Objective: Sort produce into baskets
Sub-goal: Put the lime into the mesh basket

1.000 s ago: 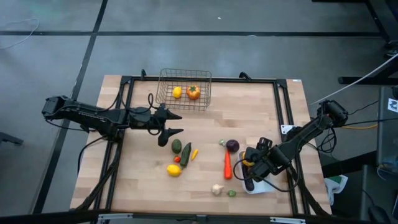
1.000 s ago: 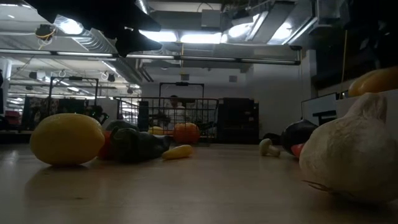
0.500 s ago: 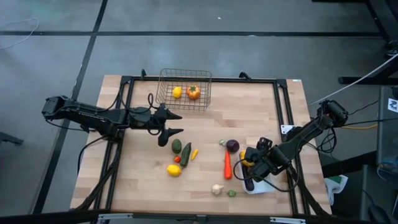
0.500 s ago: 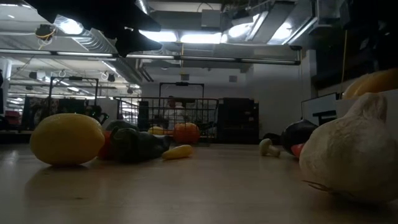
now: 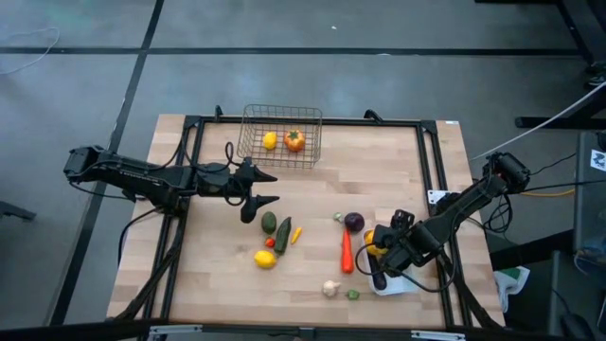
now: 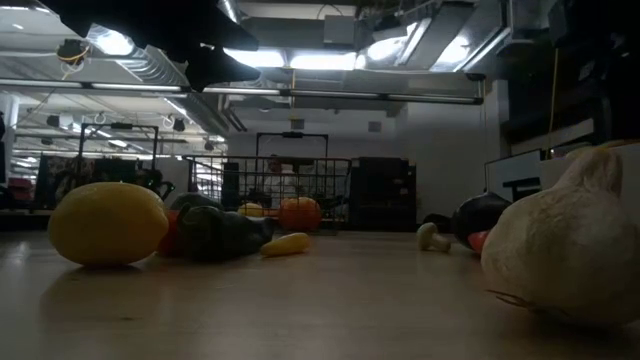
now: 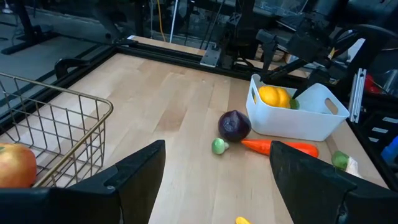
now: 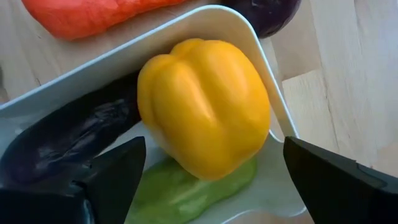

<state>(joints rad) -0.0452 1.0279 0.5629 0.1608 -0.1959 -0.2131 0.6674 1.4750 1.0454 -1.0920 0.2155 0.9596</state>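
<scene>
My right gripper (image 5: 379, 254) hangs open over the white tray (image 5: 400, 284) at the table's near right. In the right wrist view its fingers (image 8: 112, 180) stand either side of a yellow pepper (image 8: 202, 106), which rests on a purple eggplant (image 8: 68, 143) and a green cucumber (image 8: 193, 190) in the tray. My left gripper (image 5: 268, 188) is open and empty, above the table between the wire basket (image 5: 281, 135) and an avocado and a cucumber. The basket holds a lemon (image 5: 270, 141) and an orange tomato (image 5: 294, 140).
Loose on the table lie a lemon (image 5: 265, 258), a carrot (image 5: 347, 250), a round purple vegetable (image 5: 353, 223), a garlic (image 5: 330, 288) and a few small pieces. Black frame rails run along the table's left, right and far edges.
In the low view the yellow pepper has sunk lower behind the garlic at the right. Both arms have kept about the same place.
</scene>
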